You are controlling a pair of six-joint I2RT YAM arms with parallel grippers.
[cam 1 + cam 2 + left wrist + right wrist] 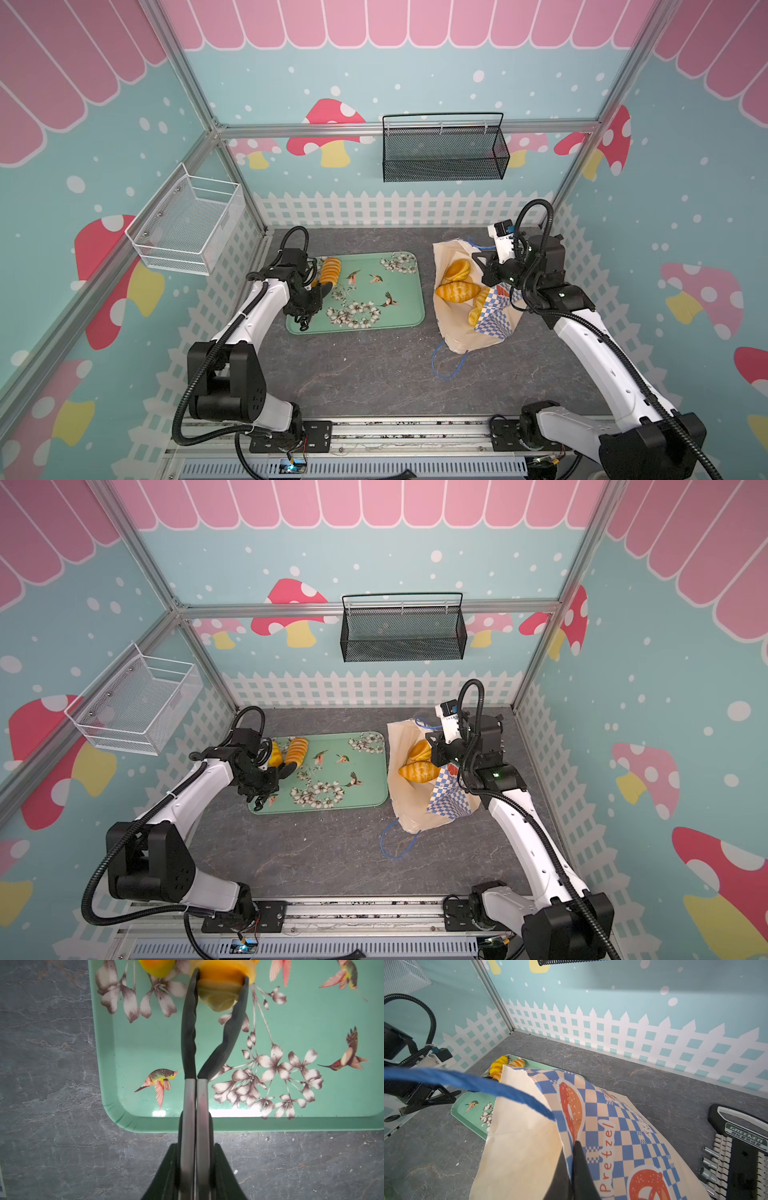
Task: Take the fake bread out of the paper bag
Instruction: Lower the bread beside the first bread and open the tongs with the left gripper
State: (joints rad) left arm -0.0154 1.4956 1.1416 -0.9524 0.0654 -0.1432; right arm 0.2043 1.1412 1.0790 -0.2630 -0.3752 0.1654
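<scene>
The left gripper [221,979] clamps one end of a ridged roll [220,995] over the tray [145,1124]. The right gripper [574,1145] pinches the paper bag [525,1147] edge, jaws closed.

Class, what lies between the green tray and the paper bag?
Only a narrow bare strip of grey tabletop separates tray and paper bag, in both top views.
</scene>
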